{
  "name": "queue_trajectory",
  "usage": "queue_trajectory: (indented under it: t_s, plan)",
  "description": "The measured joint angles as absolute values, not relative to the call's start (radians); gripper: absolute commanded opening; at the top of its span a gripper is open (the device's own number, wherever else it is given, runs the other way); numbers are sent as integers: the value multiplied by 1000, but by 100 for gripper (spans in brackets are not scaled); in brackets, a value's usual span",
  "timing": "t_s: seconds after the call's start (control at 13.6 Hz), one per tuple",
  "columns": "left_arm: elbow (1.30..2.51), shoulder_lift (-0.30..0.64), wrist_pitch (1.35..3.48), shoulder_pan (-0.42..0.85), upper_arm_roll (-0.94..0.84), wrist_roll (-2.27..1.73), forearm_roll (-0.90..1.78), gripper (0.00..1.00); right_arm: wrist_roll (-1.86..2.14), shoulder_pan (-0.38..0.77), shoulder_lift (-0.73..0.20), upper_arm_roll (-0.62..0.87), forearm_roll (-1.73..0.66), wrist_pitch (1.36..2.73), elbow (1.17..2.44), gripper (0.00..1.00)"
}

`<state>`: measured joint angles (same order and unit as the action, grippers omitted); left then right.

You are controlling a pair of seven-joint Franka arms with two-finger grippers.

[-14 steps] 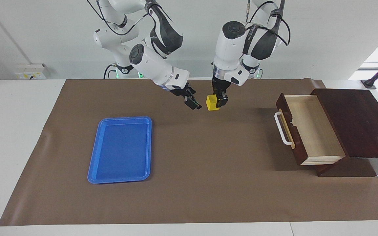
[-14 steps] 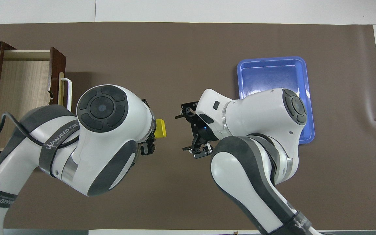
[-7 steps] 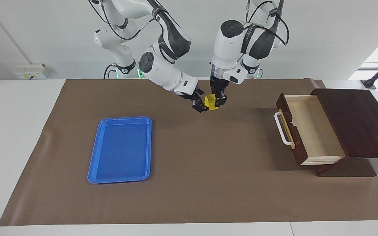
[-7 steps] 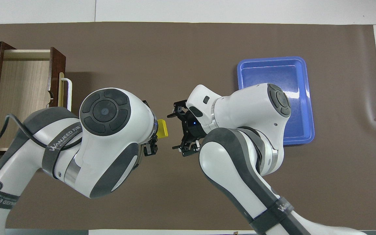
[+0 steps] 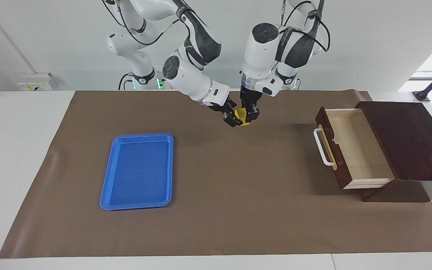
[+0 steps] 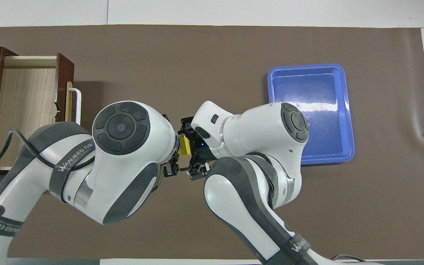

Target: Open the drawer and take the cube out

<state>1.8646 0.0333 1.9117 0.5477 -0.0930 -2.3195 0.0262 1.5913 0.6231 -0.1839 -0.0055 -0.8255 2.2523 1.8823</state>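
Note:
The yellow cube [image 5: 242, 117] hangs in the air over the brown mat's middle, near the robots' end, and also shows in the overhead view [image 6: 184, 146]. My left gripper [image 5: 251, 114] [image 6: 177, 145] is shut on it from above. My right gripper [image 5: 234, 119] [image 6: 190, 148] is open, level with the cube, its fingers spread to either side of it without closing. The drawer [image 5: 355, 147] [image 6: 28, 106] stands pulled out of its dark box at the left arm's end, its pale inside bare, its white handle [image 5: 323, 147] facing the table's middle.
A blue tray [image 5: 138, 171] [image 6: 310, 110] lies on the brown mat [image 5: 238, 210] toward the right arm's end. The dark wooden box [image 5: 413, 138] that houses the drawer sits at the mat's edge at the left arm's end.
My right gripper has moved toward the left arm's end until its open fingers flank the cube. The left gripper has held the cube nearly still, a little nearer the right gripper.

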Motion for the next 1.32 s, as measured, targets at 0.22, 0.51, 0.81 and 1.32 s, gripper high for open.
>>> queue_trajectory:
  t_s: [0.22, 0.51, 0.81, 1.32]
  plan:
    - [1865, 33, 1916, 548, -94, -2319, 26, 0, 1591, 621, -185, -9, -825, 2252, 1882, 100]
    - [1865, 33, 1916, 548, -94, -2319, 26, 0, 1591, 619, -186, -12, -825, 2252, 1882, 94]
    - [1865, 33, 1917, 548, -94, -2319, 26, 0, 1591, 618, -186, -12, -825, 2252, 1882, 0]
    - [1869, 31, 1914, 550, -96, -2313, 30, 27, 1592, 615, -188, -16, -825, 2258, 1878, 0]
